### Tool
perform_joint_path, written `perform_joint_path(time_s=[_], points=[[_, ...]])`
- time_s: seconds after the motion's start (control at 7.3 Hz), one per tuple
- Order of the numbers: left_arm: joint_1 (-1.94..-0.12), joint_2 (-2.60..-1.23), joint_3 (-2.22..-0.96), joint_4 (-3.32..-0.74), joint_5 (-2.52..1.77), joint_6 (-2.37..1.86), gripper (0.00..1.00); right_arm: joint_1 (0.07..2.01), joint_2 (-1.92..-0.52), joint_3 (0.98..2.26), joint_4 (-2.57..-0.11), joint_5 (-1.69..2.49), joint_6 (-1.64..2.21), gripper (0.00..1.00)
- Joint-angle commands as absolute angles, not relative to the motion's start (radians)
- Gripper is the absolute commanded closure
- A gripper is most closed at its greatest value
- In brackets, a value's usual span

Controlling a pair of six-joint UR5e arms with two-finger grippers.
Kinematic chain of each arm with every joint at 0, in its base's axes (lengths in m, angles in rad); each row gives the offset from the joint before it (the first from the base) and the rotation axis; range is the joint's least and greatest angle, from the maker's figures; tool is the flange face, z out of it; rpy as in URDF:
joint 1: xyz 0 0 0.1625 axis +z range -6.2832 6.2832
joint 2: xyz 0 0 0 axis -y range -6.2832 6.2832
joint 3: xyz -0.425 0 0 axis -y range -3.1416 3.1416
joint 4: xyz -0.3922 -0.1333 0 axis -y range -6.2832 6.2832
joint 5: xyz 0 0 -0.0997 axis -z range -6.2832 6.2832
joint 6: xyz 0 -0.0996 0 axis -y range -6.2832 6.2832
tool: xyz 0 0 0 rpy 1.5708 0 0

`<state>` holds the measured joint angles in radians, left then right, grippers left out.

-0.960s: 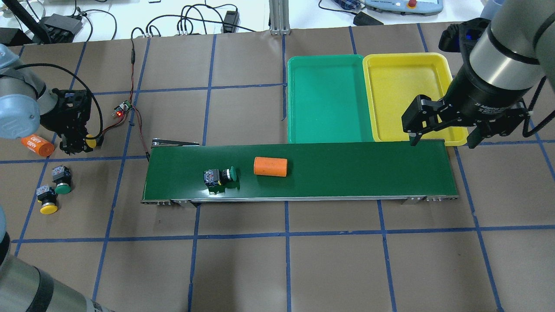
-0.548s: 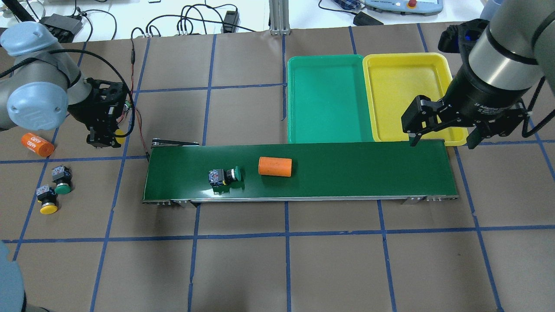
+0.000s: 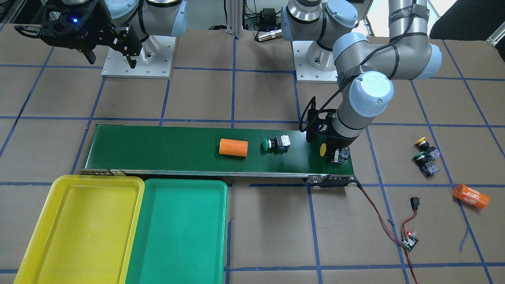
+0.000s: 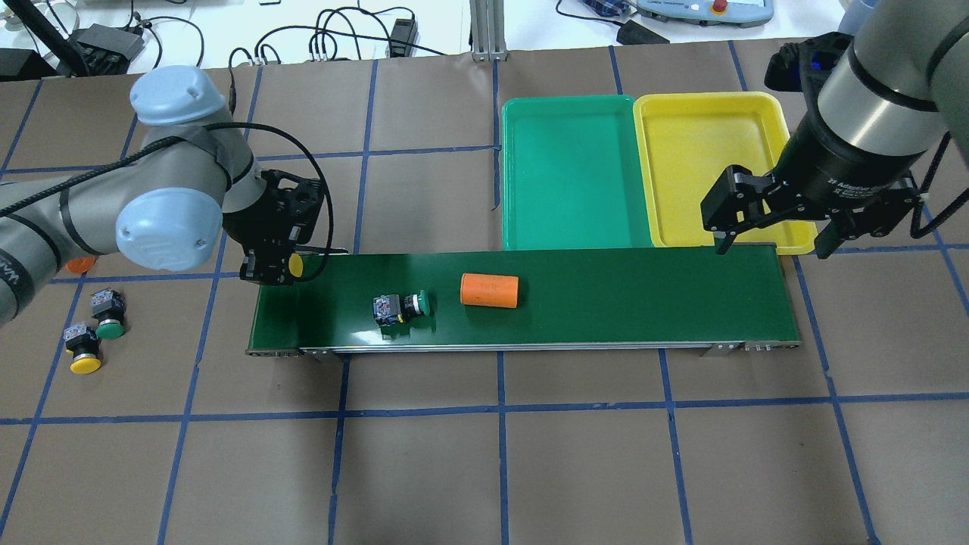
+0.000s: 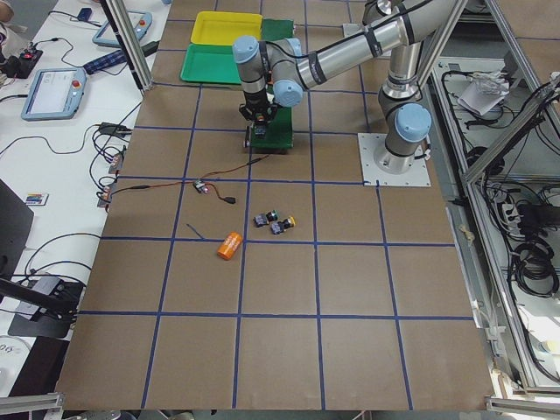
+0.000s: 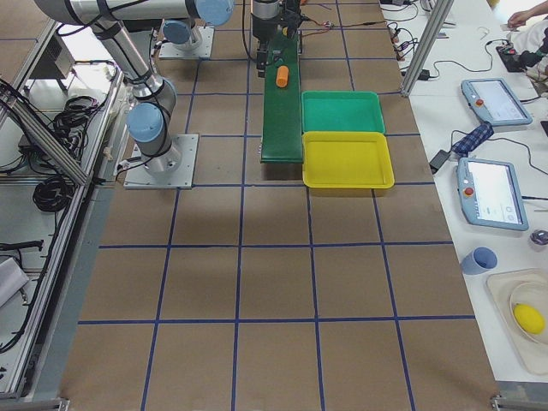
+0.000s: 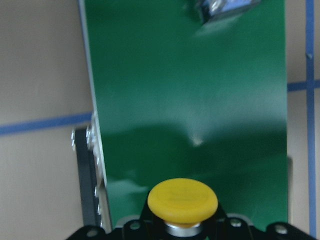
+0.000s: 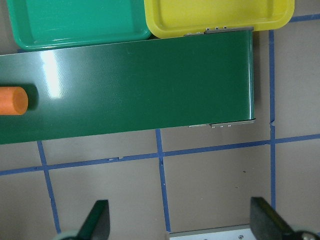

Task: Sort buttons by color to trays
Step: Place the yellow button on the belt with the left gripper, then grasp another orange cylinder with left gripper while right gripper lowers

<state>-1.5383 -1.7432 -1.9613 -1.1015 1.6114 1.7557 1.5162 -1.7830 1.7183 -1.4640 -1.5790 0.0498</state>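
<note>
My left gripper (image 4: 281,266) is shut on a yellow-capped button (image 7: 182,200) and holds it over the left end of the dark green conveyor belt (image 4: 606,303). It also shows in the front view (image 3: 333,154). A green-capped button (image 4: 401,306) lies on its side on the belt. Another green button (image 4: 106,314) and a yellow button (image 4: 83,352) lie on the table at the far left. The green tray (image 4: 568,174) and yellow tray (image 4: 711,166) stand empty behind the belt's right half. My right gripper (image 4: 772,248) is open and empty above the belt's right end.
An orange cylinder (image 4: 490,290) lies on the belt right of the green button. A second orange cylinder (image 3: 470,196) marked 4680 lies on the table at the far left. A small circuit board (image 3: 409,240) with red-black wires sits beyond the belt's left end.
My left arm has carried the yellow button rightward from the table's left side to over the belt's left end. The green button and orange cylinder have shifted slightly right on the belt.
</note>
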Motion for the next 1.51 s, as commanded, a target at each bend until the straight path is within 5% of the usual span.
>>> perform_joint_path(time_s=[0.0, 0.69, 0.96, 1.37], points=[[-1.560, -1.674, -2.083, -1.042, 1.602, 1.714, 0.17, 1.516, -1.784, 1.718, -1.465, -1.578, 0.055, 0.00], [-1.380, -1.580, -2.068, -1.031, 1.603, 1.399, 0.10, 1.513, -1.782, 1.718, -1.483, -1.609, 0.063, 0.00], [-1.135, -1.624, -2.068, -1.019, 1.597, 1.401, 0.00, 1.516, -1.784, 1.723, -1.482, -1.608, 0.066, 0.00], [-1.033, -1.756, -2.049, -0.826, 1.617, 1.405, 0.00, 1.516, -1.775, 1.727, -1.506, -1.589, 0.075, 0.00]])
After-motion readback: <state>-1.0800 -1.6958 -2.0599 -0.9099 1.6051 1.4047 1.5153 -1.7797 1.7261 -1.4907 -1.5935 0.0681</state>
